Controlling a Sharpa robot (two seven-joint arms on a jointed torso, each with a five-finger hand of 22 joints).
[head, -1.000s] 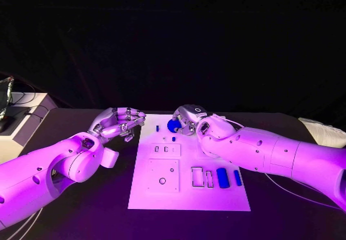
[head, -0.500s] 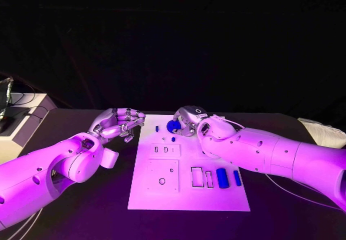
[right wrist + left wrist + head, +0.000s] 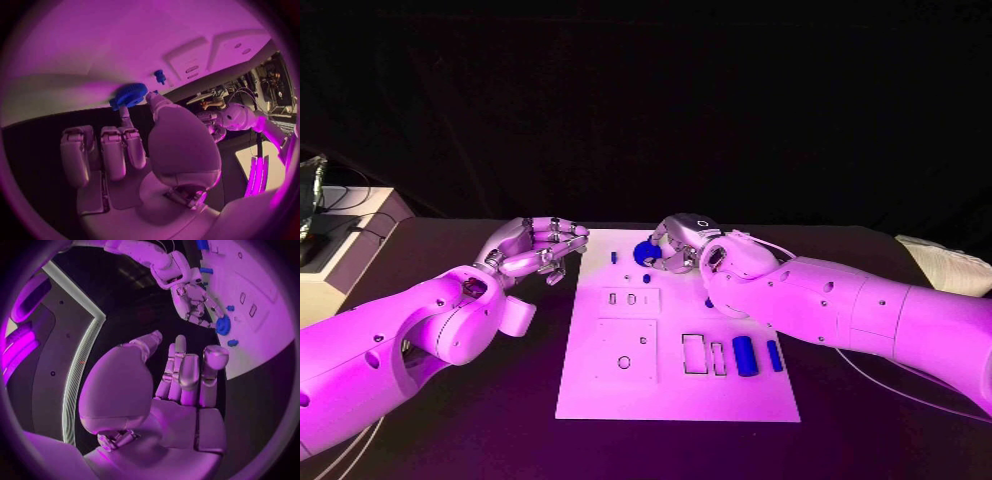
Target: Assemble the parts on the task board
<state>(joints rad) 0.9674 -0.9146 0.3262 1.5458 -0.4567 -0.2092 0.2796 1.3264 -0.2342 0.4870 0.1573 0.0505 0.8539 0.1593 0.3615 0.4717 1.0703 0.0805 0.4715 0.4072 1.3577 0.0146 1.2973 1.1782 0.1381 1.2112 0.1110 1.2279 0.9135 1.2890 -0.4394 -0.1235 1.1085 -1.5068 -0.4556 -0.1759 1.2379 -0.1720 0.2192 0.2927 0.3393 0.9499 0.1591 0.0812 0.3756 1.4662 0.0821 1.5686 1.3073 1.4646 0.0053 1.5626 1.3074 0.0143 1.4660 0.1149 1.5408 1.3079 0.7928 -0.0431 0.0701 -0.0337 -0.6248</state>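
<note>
The white task board (image 3: 678, 392) lies in the middle of the black table. At its far end my right hand (image 3: 681, 243) pinches a round blue part (image 3: 646, 252) between thumb and a finger; the right wrist view shows that part (image 3: 129, 95) at the fingertips, just above the board (image 3: 94, 50). My left hand (image 3: 531, 250) hovers off the board's far left corner with its fingers curled in and nothing in them (image 3: 187, 375). Two small blue pegs (image 3: 615, 257) (image 3: 648, 278) stand near the far end. A blue cylinder (image 3: 746, 356) and a blue bar (image 3: 775, 355) lie at the right.
Two square plates (image 3: 632, 299) (image 3: 626, 350) with small holes sit on the board, and narrow slots (image 3: 694, 353) lie beside the cylinder. A pale box (image 3: 343, 250) stands at the table's left edge, and a white object (image 3: 949, 265) lies at the right edge.
My right arm has eased very slightly to the right. The round blue part stays between the fingers, and the left hand has not moved.
</note>
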